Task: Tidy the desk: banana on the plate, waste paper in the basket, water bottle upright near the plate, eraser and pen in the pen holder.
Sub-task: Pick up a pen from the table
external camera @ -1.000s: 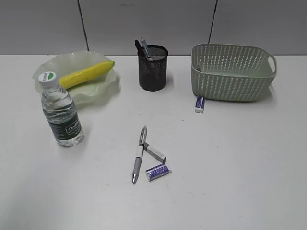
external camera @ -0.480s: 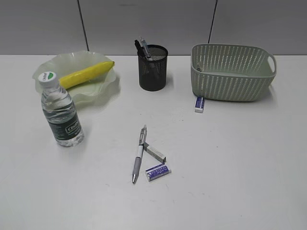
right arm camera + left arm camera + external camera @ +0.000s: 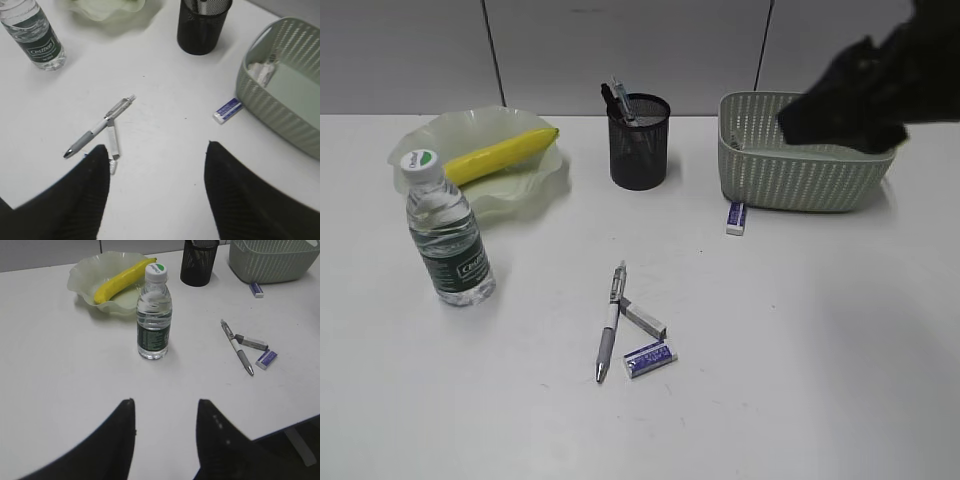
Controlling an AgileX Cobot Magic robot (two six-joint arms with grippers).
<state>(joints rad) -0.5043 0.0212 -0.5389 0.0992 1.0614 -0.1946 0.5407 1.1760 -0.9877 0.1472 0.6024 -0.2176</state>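
A grey-barrelled pen [image 3: 609, 328] lay against two small erasers [image 3: 648, 340] mid-desk (a third [image 3: 737, 216] sat beside the sage-green perforated basket [image 3: 800, 172]); both black grippers, left [image 3: 165, 412] and right [image 3: 156, 155], gaped empty.

the desk [image 3: 800, 350] is showing a smooth, matt white top; the water bottle [image 3: 448, 240] is looking like clear, glossy plastic; the plate [image 3: 535, 185] is appearing translucent and glossy; the pen holder [image 3: 639, 142] is showing black metal mesh; the basket [image 3: 790, 175] is looking like matt perforated plastic.
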